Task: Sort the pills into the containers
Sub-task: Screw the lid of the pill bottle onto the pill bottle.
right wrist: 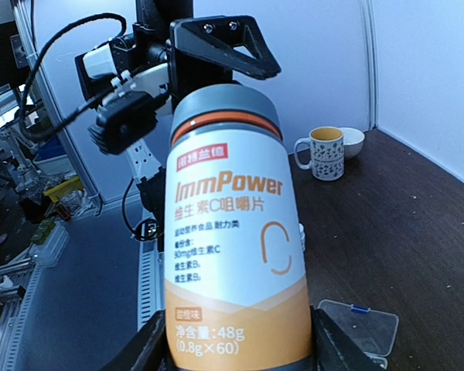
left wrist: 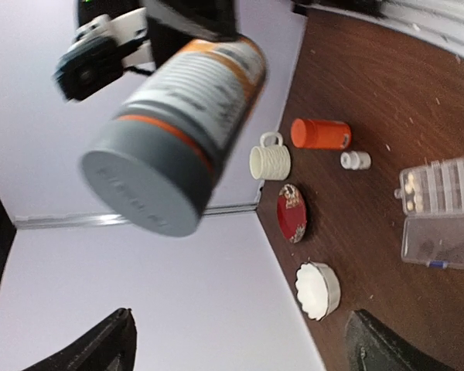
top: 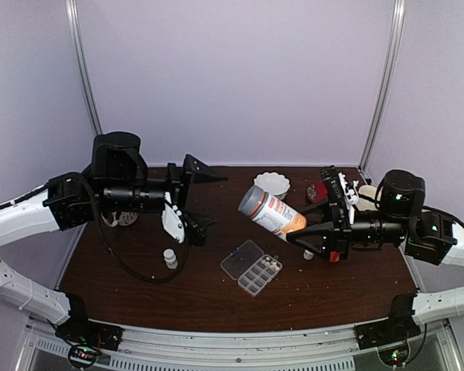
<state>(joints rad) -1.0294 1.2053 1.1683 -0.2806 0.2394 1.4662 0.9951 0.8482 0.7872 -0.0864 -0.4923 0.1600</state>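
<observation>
Left gripper [top: 219, 201] jaws are standing wide apart, gripping nothing, pointing at the grey cap [left wrist: 143, 193]. Whether a finger is touching the cap, cannot tell. Right gripper [right wrist: 240, 348] jaws are clamping the base of the ImmPower supplement bottle [right wrist: 232, 255] from both sides. They are holding it in the air, tilted, cap end toward the left gripper.

Pills [left wrist: 409, 193] are sitting as pale pellets in a few end compartments of the organizer box [top: 261, 274]. Exact count is too small to tell. The box is lying on the dark brown table [top: 139, 294] between the two arms, below the raised bottle. Its clear lid [top: 241, 259] is lying open flat beside the compartments.

A small white bottle [top: 170, 257] is standing upright left of the box, under the left gripper. A second small white bottle [left wrist: 356, 160] is standing upright right of the box. An orange pill bottle [left wrist: 321, 133] is standing just beside it, also upright.

Farther back, a scalloped white bowl [top: 271, 184] is sitting near the rear wall, and a red dish [left wrist: 291, 212] is resting to its right. A mug [right wrist: 325, 152] is standing upright toward the back right corner.
</observation>
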